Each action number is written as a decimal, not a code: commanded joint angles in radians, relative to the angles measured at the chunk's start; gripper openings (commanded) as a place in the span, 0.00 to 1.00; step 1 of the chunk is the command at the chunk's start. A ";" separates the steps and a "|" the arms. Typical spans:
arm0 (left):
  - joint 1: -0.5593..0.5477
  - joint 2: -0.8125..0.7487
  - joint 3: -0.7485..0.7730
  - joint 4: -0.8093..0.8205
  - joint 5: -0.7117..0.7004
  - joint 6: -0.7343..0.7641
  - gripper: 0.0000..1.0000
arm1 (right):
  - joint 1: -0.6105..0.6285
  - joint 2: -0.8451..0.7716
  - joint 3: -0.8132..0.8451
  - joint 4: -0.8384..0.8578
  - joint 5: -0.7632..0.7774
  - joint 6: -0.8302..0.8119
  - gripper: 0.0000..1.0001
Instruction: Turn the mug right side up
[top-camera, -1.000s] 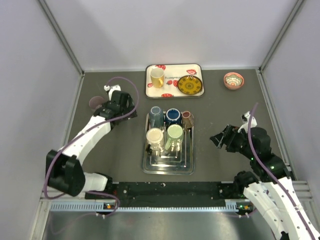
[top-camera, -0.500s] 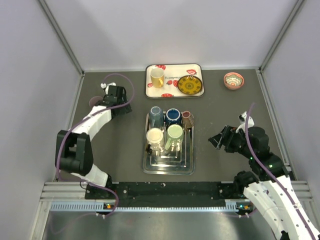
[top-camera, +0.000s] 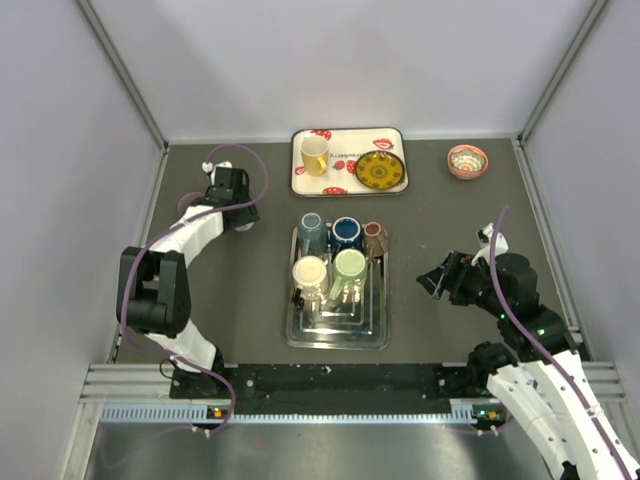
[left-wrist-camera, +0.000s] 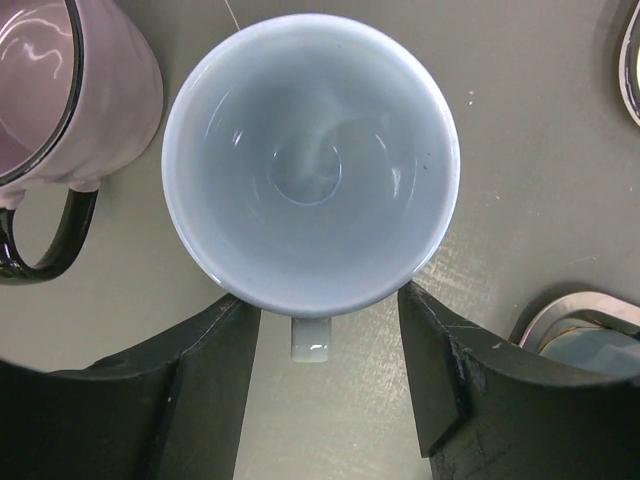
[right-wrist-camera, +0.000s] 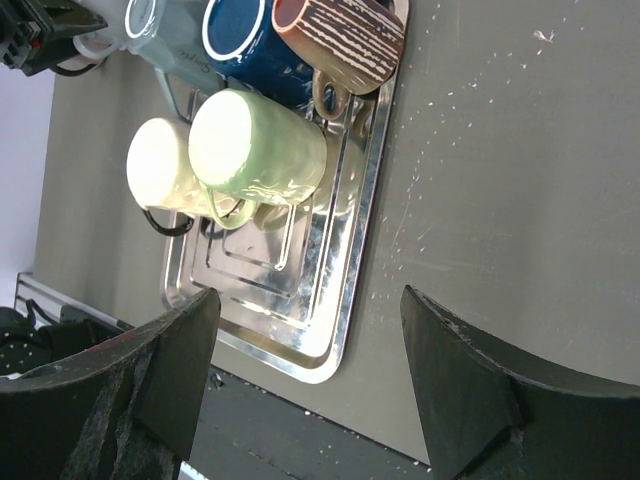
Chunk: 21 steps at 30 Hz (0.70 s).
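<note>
A pale blue-white mug (left-wrist-camera: 310, 160) stands mouth up on the grey table, filling the left wrist view. Its small handle (left-wrist-camera: 311, 340) points toward the wrist. My left gripper (left-wrist-camera: 322, 300) is open, its two black fingers (left-wrist-camera: 215, 370) either side of the handle with table showing between them and it. In the top view the left gripper (top-camera: 229, 188) sits at the back left and covers the mug. My right gripper (top-camera: 437, 277) hangs open and empty, right of the metal tray.
A pink mug (left-wrist-camera: 70, 90) with a black handle stands just left of the pale mug. The metal tray (top-camera: 335, 335) holds several mugs. At the back are a white tray (top-camera: 345, 185) with a yellow mug and a plate, and a small bowl (top-camera: 467, 160).
My left arm has swung further toward the back left and its jaws have narrowed around the mug's handle. The right arm has barely moved.
</note>
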 joint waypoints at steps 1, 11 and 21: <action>0.004 0.011 0.055 0.047 -0.018 0.032 0.61 | 0.009 0.009 -0.003 0.040 -0.003 -0.009 0.73; 0.004 0.031 0.052 0.047 -0.017 0.048 0.48 | 0.009 0.014 -0.006 0.042 -0.005 -0.009 0.73; 0.004 0.030 0.038 0.046 -0.026 0.057 0.30 | 0.009 0.013 -0.009 0.040 -0.008 -0.004 0.73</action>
